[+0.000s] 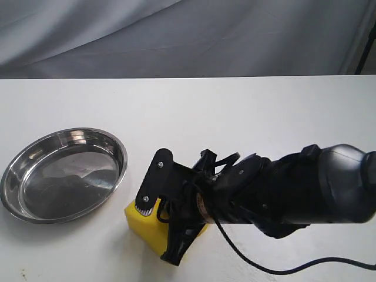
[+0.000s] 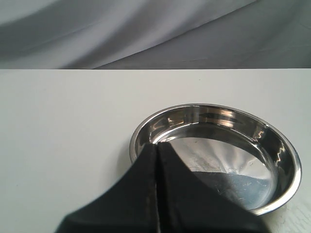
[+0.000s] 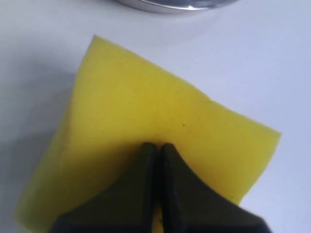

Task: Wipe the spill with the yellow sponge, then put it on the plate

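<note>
The sponge [image 3: 146,92] is held pinched in the closed jaws of the right gripper [image 3: 156,145]. Ahead of those jaws, past the sponge and apart from it, the plate [image 3: 165,5] is laid on the table. The plate is also found just ahead of the closed jaws of the left gripper [image 2: 156,144], its near rim partly covered by them.

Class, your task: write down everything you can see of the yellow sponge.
The yellow sponge is a thick, bright yellow rectangular block, foam by its look. It is held bent and tilted, close to the steel plate but apart from it. The right hand, shut, pinches the sponge between its fingers and hides part of it.
</note>
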